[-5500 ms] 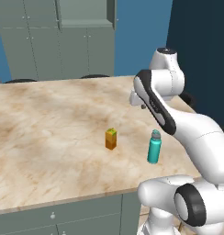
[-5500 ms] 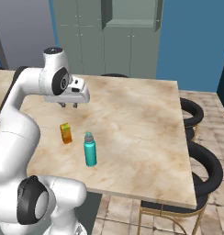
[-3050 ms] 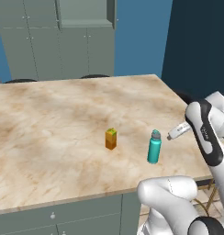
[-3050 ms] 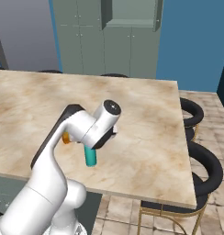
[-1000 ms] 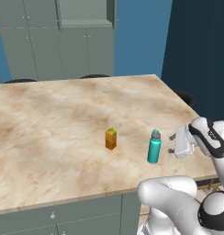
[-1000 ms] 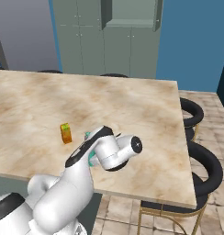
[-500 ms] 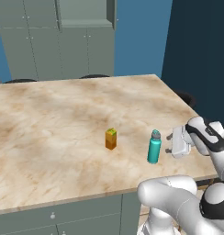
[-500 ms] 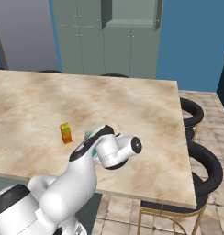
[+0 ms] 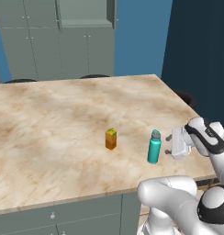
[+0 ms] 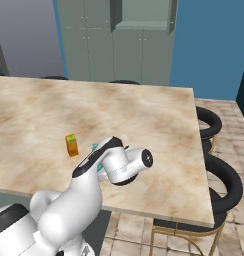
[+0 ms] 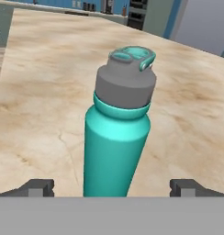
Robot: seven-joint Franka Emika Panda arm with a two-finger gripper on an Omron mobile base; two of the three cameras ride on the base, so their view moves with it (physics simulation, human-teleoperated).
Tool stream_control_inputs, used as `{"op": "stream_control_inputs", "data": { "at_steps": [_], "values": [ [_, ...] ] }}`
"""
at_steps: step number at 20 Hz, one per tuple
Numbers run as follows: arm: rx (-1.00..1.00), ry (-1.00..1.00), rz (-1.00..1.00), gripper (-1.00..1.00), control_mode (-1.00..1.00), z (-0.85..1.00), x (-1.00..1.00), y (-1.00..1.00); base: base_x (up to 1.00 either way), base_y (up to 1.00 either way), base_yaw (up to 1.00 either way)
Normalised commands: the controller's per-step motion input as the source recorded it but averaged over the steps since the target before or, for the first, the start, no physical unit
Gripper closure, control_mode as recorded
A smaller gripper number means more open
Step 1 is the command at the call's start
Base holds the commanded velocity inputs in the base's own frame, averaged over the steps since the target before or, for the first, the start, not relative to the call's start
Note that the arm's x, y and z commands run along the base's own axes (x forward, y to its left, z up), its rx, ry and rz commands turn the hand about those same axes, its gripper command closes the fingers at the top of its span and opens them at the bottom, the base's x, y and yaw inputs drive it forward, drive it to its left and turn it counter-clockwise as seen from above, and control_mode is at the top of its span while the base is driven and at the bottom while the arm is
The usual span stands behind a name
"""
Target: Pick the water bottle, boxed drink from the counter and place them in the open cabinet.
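Teal water bottle (image 11: 117, 137) is seen upright on the marbled bench (image 9: 54, 114), right of the boxed drink (image 9: 111, 138). The pincer (image 9: 170, 145) is spread wide, level beside it, nothing held. The body should be centred between the fingertips (image 11: 38, 187) before closing, below the cap.

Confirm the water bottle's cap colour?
Grey, with a teal loop on top, above the teal body of the water bottle. Clearest in the hand view.

Two base cameras overlook the counter (image 9: 63, 114) from behind; the hand camera faces the water bottle (image 11: 116, 142) closely
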Motion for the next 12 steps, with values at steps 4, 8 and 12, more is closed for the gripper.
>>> {"op": "stream_control_inputs", "data": {
  "at_steps": [4, 8, 12],
  "values": [
    [0.00, 0.00, -0.02, -1.00, -1.00, 0.00, -0.21, 0.14, 0.00, 0.00, 0.00],
    [0.00, 0.07, -0.01, -1.00, -1.00, 0.00, -0.02, 0.17, 0.00, 0.00, 0.00],
    [0.00, 0.08, 0.00, -1.00, -1.00, 0.00, 0.10, 0.17, 0.00, 0.00, 0.00]
  ]
}}
